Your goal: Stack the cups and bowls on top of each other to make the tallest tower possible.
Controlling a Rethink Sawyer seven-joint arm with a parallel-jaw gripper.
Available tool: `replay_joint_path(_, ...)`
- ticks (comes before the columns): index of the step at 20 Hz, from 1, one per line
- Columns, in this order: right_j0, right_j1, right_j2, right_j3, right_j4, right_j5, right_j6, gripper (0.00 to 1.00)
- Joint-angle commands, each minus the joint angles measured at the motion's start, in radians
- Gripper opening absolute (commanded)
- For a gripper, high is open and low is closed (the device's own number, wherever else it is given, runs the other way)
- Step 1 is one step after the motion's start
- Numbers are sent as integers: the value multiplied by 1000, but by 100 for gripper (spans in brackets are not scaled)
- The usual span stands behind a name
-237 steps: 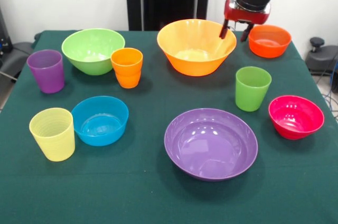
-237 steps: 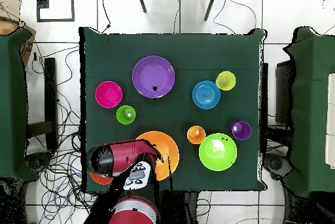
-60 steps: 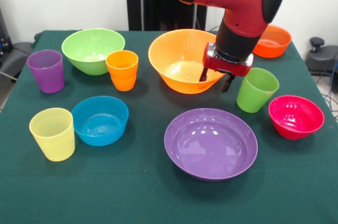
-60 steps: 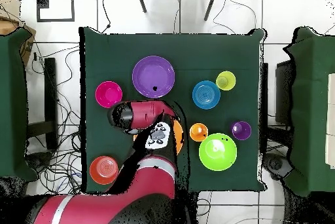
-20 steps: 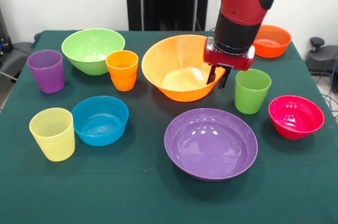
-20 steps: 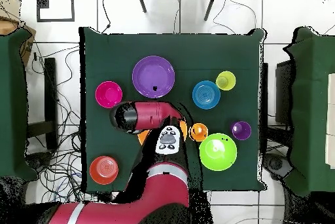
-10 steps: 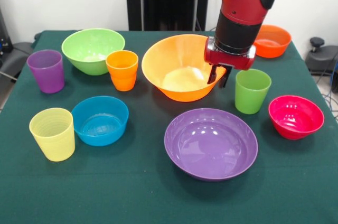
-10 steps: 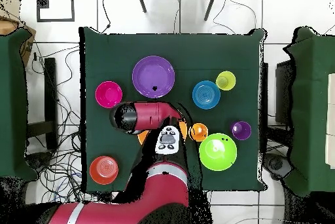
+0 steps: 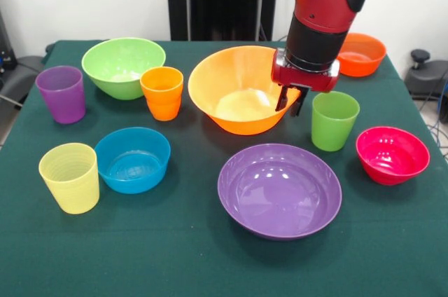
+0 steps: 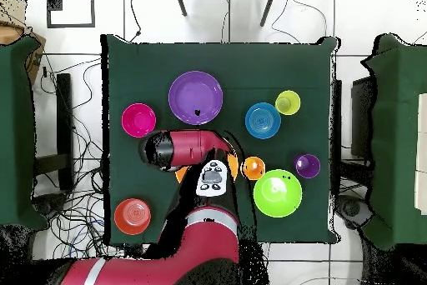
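The large orange-yellow bowl (image 9: 234,90) stands at the middle back of the green table. My gripper (image 9: 290,103) is at its right rim, one finger inside and one outside, slightly open. The green cup (image 9: 334,120) is just right of the gripper. The wide purple bowl (image 9: 279,190) lies in front, and shows from above too (image 10: 195,97). Nothing is stacked. In the overhead view the arm (image 10: 188,148) hides the gripper.
Light green bowl (image 9: 122,66), orange cup (image 9: 162,92) and purple cup (image 9: 61,94) are at the left back. Yellow cup (image 9: 69,177) and blue bowl (image 9: 132,159) are at the left front. Pink-red bowl (image 9: 392,155) and orange-red bowl (image 9: 360,54) are on the right.
My gripper has shifted very slightly to the right at the bowl's rim. The bowl and the other things have not moved.
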Motion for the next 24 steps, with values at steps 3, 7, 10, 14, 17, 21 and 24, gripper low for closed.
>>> replay_joint_path(3, 12, 44, 102, -4, -61, -29, 8, 0)
replay_joint_path(7, 12, 46, 99, -4, -63, -48, 14, 0)
replay_joint_path(10, 11, 43, 101, -4, -61, -49, 14, 0)
replay_joint_path(14, 9, 42, 102, 1, -60, -56, 18, 0)
replay_joint_path(17, 7, 46, 99, 2, -61, -69, 23, 0)
replay_joint_path(21, 7, 58, 96, -5, -65, -84, 25, 0)
replay_joint_path(24, -3, 58, 110, -2, -62, -84, 14, 0)
